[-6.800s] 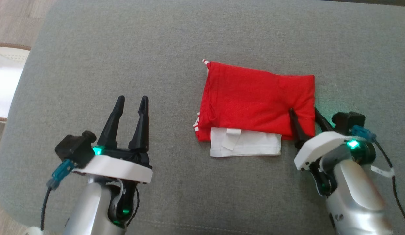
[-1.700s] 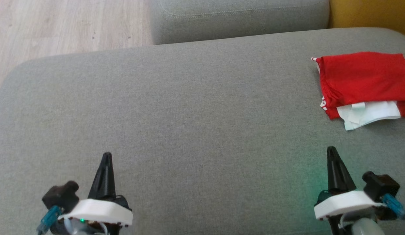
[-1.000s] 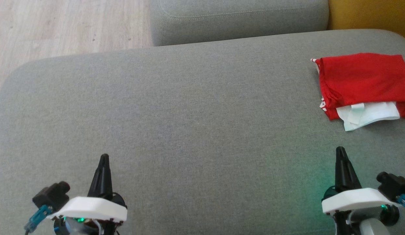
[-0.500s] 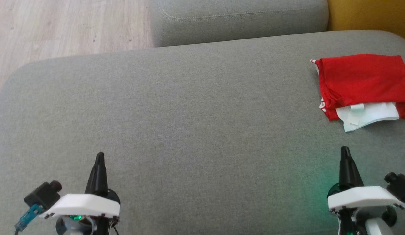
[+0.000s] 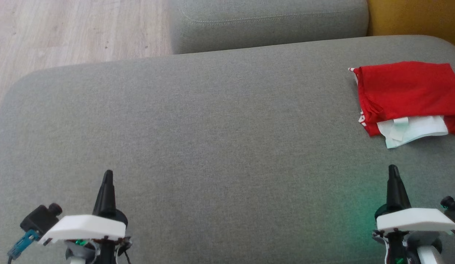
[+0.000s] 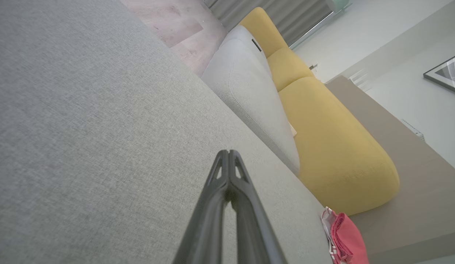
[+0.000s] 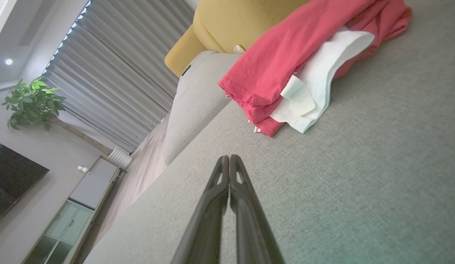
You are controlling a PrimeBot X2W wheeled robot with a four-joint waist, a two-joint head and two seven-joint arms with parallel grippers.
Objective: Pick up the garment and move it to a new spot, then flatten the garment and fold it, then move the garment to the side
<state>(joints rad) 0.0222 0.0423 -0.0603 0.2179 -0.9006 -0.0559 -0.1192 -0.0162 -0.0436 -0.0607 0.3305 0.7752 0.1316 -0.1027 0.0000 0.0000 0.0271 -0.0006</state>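
Grey sofa cushion [image 5: 212, 128] carries the garment [image 5: 407, 91] at its far right: red, folded flat, with a white layer [image 5: 414, 128] poking out of the near edge. Right pincer [image 5: 393, 168] sits nearest it at lower right, fingers pressed together, holding nothing, clear of the cloth. Left pincer [image 5: 107, 173] is at lower left, fingers also together, holding nothing, well apart from the garment. Behind: second grey cushion [image 5: 267, 22], yellow cushion [image 5: 414, 16], wood floor [image 5: 66, 29].

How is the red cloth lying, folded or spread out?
Folded: the garment lies in stacked layers, a white layer peeking out below.
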